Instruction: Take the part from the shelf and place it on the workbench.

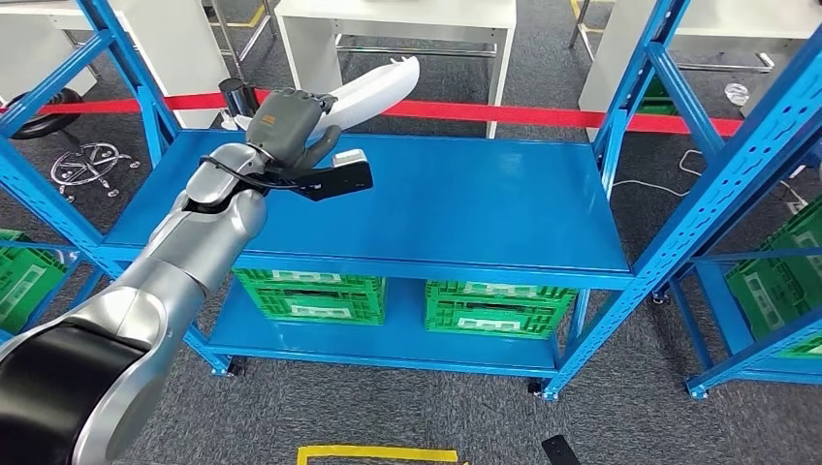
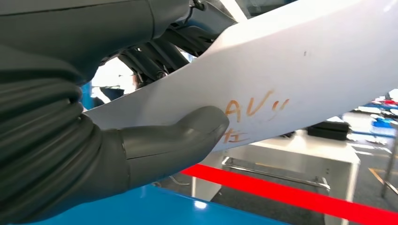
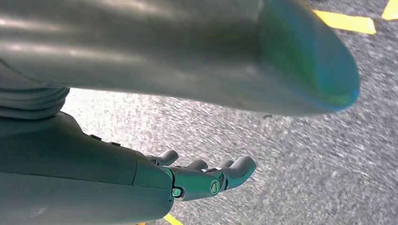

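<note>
**A:** so head view first; the left robot hand (image 1: 288, 124) is wrapped round a long white part (image 1: 380, 84), holding it up in the air above the back left corner of the blue shelf (image 1: 465, 203); the part sticks out slanted, up and to the right, past the shelf's far edge, and a red tape line (image 1: 543, 114) strung above the floor runs behind it

**B:** what's in the bins?

**A:** two stacks of green crates (image 1: 308, 295) (image 1: 499, 308) sit side by side on the lower level of that shelf; you only see their fronts from here, so can't tell what's inside; more green crates (image 1: 783, 281) in the rack on the right and one (image 1: 24, 276) at the left edge, contents equally hidden; white tables (image 1: 407, 19) stand beyond the tape

**B:** and the wrist cams?

**A:** left wrist view is close on the grip; thick grey thumb (image 2: 180, 140) pressed flat on the white part's (image 2: 291, 70) face, darker fingers (image 2: 155, 58) curled over the other side; there's orange handwriting (image 2: 253, 110) on the part right next to the thumb tip; blue shelf surface (image 2: 164, 206) below, red tape (image 2: 291, 194) and a white table (image 2: 305, 147) behind

**B:** right one?

**A:** right wrist view looks down at grey speckled floor (image 3: 305, 164) with yellow marking (image 3: 347, 21); the right robot hand (image 3: 206, 176) hangs there holding nothing, fingers loosely spread
</note>
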You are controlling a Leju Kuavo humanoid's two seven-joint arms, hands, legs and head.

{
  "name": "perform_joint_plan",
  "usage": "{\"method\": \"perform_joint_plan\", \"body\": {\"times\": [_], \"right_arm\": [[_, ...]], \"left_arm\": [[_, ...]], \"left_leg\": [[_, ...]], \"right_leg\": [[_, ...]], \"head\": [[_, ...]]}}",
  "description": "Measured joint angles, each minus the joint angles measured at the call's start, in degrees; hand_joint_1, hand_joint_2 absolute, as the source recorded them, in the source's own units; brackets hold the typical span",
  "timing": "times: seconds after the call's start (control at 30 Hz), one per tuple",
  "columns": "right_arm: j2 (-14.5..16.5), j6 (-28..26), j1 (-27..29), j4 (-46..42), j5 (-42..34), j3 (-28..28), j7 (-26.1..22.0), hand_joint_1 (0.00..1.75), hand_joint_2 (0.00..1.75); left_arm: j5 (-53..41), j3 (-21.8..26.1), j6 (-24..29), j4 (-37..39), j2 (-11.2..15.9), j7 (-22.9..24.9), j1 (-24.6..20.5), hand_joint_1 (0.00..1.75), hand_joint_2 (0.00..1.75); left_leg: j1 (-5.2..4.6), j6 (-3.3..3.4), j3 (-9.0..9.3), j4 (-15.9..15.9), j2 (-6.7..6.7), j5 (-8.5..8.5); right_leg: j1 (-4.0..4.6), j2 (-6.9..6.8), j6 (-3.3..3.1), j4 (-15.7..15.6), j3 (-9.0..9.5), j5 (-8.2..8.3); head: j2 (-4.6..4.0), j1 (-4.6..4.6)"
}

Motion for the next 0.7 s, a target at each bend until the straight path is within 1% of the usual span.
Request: {"method": "perform_joint_plan", "body": {"times": [0.03,0.07,0.1,0.13,0.17,0.2,0.23,0.27,0.3,0.33,0.37,0.4,0.43,0.47,0.5,0.53,0.57,0.6,0.63,0.67,0.7], "right_arm": [[0.0,0.0,0.0,0.0,0.0,0.0,0.0,0.0,0.0],[0.0,0.0,0.0,0.0,0.0,0.0,0.0,0.0,0.0],[-0.1,0.0,0.0,0.0,0.0,0.0,0.0,0.0,0.0],[-0.1,0.0,0.0,0.0,0.0,0.0,0.1,0.0,0.0],[-0.2,0.0,0.0,0.0,0.0,-0.1,0.1,0.0,0.0],[-0.2,0.0,0.0,0.0,0.0,-0.1,0.1,0.0,0.0],[-0.2,-0.1,-0.1,0.0,-0.1,-0.1,0.1,0.0,0.0],[-0.2,-0.1,-0.1,0.0,-0.2,-0.1,0.0,0.0,0.0],[-0.2,-0.2,-0.1,0.0,-0.2,-0.1,0.0,0.0,0.0],[-0.3,-0.2,-0.1,0.0,-0.3,-0.1,-0.1,0.0,0.0],[-0.3,-0.2,-0.2,0.0,-0.3,-0.2,-0.1,0.0,0.0],[-0.3,-0.2,-0.2,0.0,-0.2,-0.2,-0.2,0.0,0.0],[-0.3,-0.2,-0.2,0.0,-0.2,-0.2,-0.1,0.0,0.0],[-0.3,-0.1,-0.2,0.0,-0.1,-0.2,-0.1,0.0,0.0],[-0.3,-0.1,-0.3,0.0,-0.1,-0.2,-0.1,0.0,0.0],[-0.3,0.0,-0.4,0.0,0.0,-0.2,0.0,0.0,0.0],[-0.3,0.0,-0.4,0.0,0.0,-0.2,0.0,0.0,0.0],[-0.3,0.0,-0.5,0.0,0.0,-0.2,0.0,0.0,0.0],[-0.3,0.0,-0.5,0.0,0.0,-0.2,0.0,0.0,0.0],[-0.3,0.0,-0.5,0.0,0.0,-0.2,0.0,0.0,0.0],[-0.3,0.0,-0.5,0.0,0.0,-0.2,0.0,0.0,0.0]], "left_arm": [[0.0,0.0,0.0,0.0,0.0,0.0,0.0,1.75,1.75],[0.0,0.0,0.0,0.0,-0.1,0.0,-0.1,1.75,1.75],[0.0,0.0,-0.1,0.0,-0.1,0.0,0.0,1.75,1.75],[0.1,0.0,-0.1,0.1,-0.1,0.0,0.0,1.75,1.75],[0.1,0.0,-0.1,0.1,0.0,0.0,0.1,1.75,1.75],[0.2,0.0,-0.1,0.1,0.0,0.0,0.1,1.75,1.75],[0.4,0.0,-0.1,0.1,0.0,-0.1,0.1,1.75,1.75],[0.5,0.0,-0.1,0.1,0.0,-0.2,0.1,1.75,1.75],[0.6,0.0,-0.1,0.0,0.0,-0.3,0.1,1.75,1.75],[0.8,0.0,-0.1,0.1,0.0,-0.4,0.1,1.75,1.75],[1.0,0.0,0.0,0.1,0.0,-0.5,0.1,1.75,1.75],[1.2,0.0,0.1,0.1,0.0,-0.5,0.0,1.75,1.75],[1.4,0.0,0.2,0.1,0.0,-0.5,-0.1,1.75,1.75],[1.5,0.0,0.3,0.2,0.0,-0.5,-0.1,1.75,1.75],[1.6,0.0,0.4,0.2,0.1,-0.5,-0.1,1.75,1.75],[1.7,0.0,0.4,0.2,0.2,-0.5,-0.1,1.75,1.75],[1.8,0.0,0.5,0.3,0.2,-0.4,-0.1,1.75,1.75],[1.8,0.0,0.4,0.3,0.2,-0.4,-0.1,1.75,1.75],[1.8,-0.1,0.4,0.4,0.2,-0.4,-0.1,1.75,1.75],[1.9,-0.1,0.3,0.6,0.2,-0.3,-0.1,1.75,1.75],[1.9,-0.1,0.2,0.7,0.2,-0.2,-0.1,1.75,1.75]], "left_leg": [[0.1,0.31,-0.48,-0.2,0.12,0.74],[0.07,0.52,-1.25,-0.2,0.12,1.39],[0.04,0.58,-2.1,-0.1,0.13,1.99],[0.01,0.58,-2.98,0.0,0.15,2.58],[0.0,0.53,-3.89,0.2,0.16,3.15],[0.02,0.43,-4.77,0.5,0.17,3.67],[0.05,0.27,-5.6,0.8,0.18,4.13],[0.06,0.05,-6.34,1.1,0.18,4.53],[0.03,-0.23,-6.87,1.4,0.18,4.88],[-0.01,-0.55,-7.16,1.6,0.2,5.19],[-0.04,-0.9,-7.3,1.6,0.2,5.55],[-0.05,-1.27,-7.32,1.5,0.2,5.96],[-0.03,-1.62,-7.44,1.5,0.19,6.33],[0.0,-1.96,-7.79,1.6,0.13,6.05],[0.06,-2.29,-8.34,2.6,0.06,4.77],[0.16,-2.62,-9.2,4.7,0.0,2.53],[0.28,-2.93,-10.24,8.0,-0.05,-0.4],[0.4,-3.2,-11.23,11.9,-0.07,-3.04],[0.51,-3.4,-11.85,15.5,-0.07,-4.65],[0.58,-3.5,-11.74,17.7,-0.07,-5.0],[0.64,-3.49,-10.58,17.8,-0.07,-4.24]], "right_leg": [[-0.04,-0.02,0.16,2.4,-0.83,-2.45],[0.01,-0.03,0.34,6.0,-1.91,-5.28],[0.02,-0.02,0.51,9.8,-2.9,-7.53],[0.03,-0.02,0.62,12.8,-3.43,-8.7],[0.05,-0.03,0.68,14.2,-3.09,-8.63],[0.05,-0.04,0.68,13.3,-1.62,-7.52],[0.04,-0.07,0.64,10.5,0.89,-6.09],[0.05,-0.14,0.52,6.4,3.78,-5.62],[0.2,-0.16,0.23,3.0,6.2,-5.46],[0.36,-0.14,-0.17,0.5,7.73,-5.75],[0.56,-0.11,-0.62,-0.6,8.27,-6.21],[0.71,-0.03,-1.11,-0.7,8.16,-5.84],[0.61,-0.06,-1.55,-0.9,7.87,-5.42],[0.51,-0.11,-1.96,-1.0,7.5,-4.88],[0.36,-0.17,-2.35,-1.2,6.99,-4.21],[0.23,-0.24,-2.64,-1.3,6.32,-3.48],[0.24,-0.25,-2.82,-1.3,5.56,-2.82],[0.24,-0.27,-2.9,-1.3,4.71,-2.13],[0.25,-0.28,-2.89,-1.3,3.86,-1.46],[0.26,-0.28,-2.84,-1.3,3.03,-0.79],[0.26,-0.28,-2.75,-1.3,2.23,-0.14]], "head": [[0.0,0.07],[0.0,0.11],[0.0,0.15],[0.0,0.15],[0.0,0.15],[0.0,0.15],[0.0,0.15],[0.0,0.15],[0.0,0.11],[0.0,0.1],[0.0,0.12],[0.0,0.13],[0.0,0.2],[0.0,0.2],[0.0,0.16],[0.0,0.11],[0.0,0.04],[0.0,0.02],[0.0,0.0],[0.0,0.0],[0.0,0.0]]}}
